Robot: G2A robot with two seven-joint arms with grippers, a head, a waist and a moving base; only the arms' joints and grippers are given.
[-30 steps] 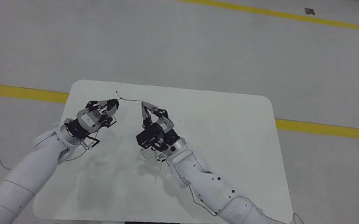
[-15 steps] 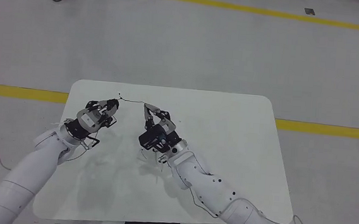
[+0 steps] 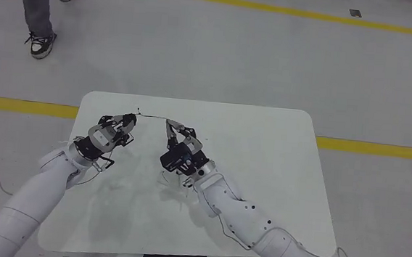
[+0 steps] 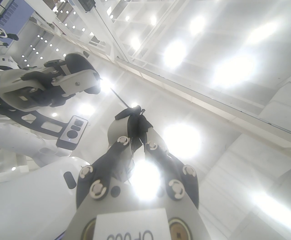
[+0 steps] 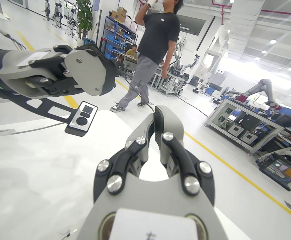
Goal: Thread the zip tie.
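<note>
Above the table [image 3: 278,134], towards its far edge and on the robot's left half of it, the zip tie [image 3: 153,116] hangs as a thin black line strung between the two grippers, clear of the table top. The left gripper [image 3: 130,117] is clamped on one end. Its own wrist view shows the fingers pressed together with a small dark knob just past their tips. I take this to be the tie's head, though it is too small to be sure. The right gripper [image 3: 168,123] pinches the other end, its ribbed pads closed flat on the strap, which leaves the tips and runs across toward the left gripper.

The step in hand, as I judge it, is drawing the strap away from the left gripper to pull it taut. The tail seems to be through the head already, since the small bend at the left gripper shrinks as the strap is pulled right. To do it well, one end should be fixed above the table while the other travels, so the strap draws tight rather than twisting. The tail is best held firmly between the pads. It should leave the head square on, in line with the opening. A slow pull matters, because a strap this thin will likely twist or slip from the pads if pulled off-axis.
</note>
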